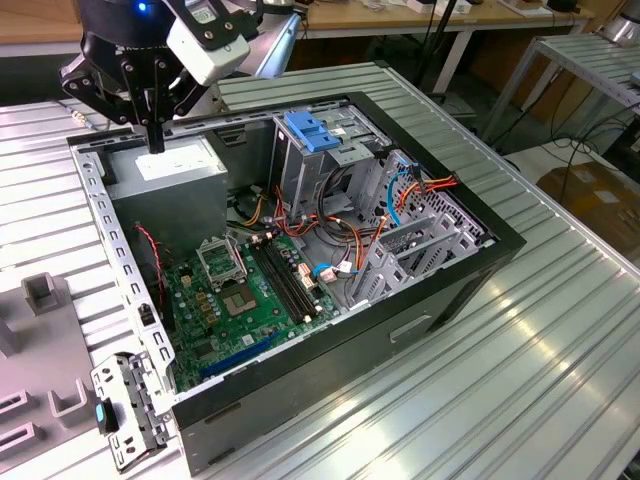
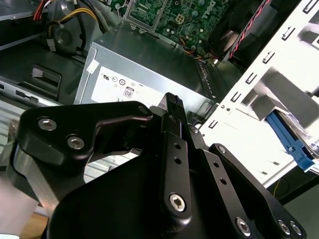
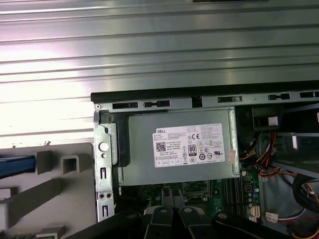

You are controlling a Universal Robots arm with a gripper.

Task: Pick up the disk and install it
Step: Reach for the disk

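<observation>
My gripper [image 1: 155, 146] hangs over the back corner of the open computer case [image 1: 450, 290], at the exterior view's left. Its black fingers are shut together on nothing, just above the grey power-supply box [image 1: 178, 163]. In both wrist views the fingertips [image 2: 172, 99] [image 3: 172, 198] point down at that box's white label [image 3: 188, 144]. A blue plastic strip [image 2: 290, 139] with a silver-grey body beside it lies outside the case, past the perforated side rail [image 2: 259, 79]. It looks like the disk, mostly cut off; its blue edge [image 3: 17, 166] lies beside grey blocks.
Inside the case are the green motherboard [image 1: 240, 300], a tall metal cage topped by a fixed blue bracket [image 1: 312, 132], and orange and blue cables [image 1: 400, 195]. Grey fixture blocks [image 1: 42, 290] and a metal bracket [image 1: 125, 405] sit at the exterior view's left. Ribbed metal tabletop [image 1: 520, 380] surrounds everything.
</observation>
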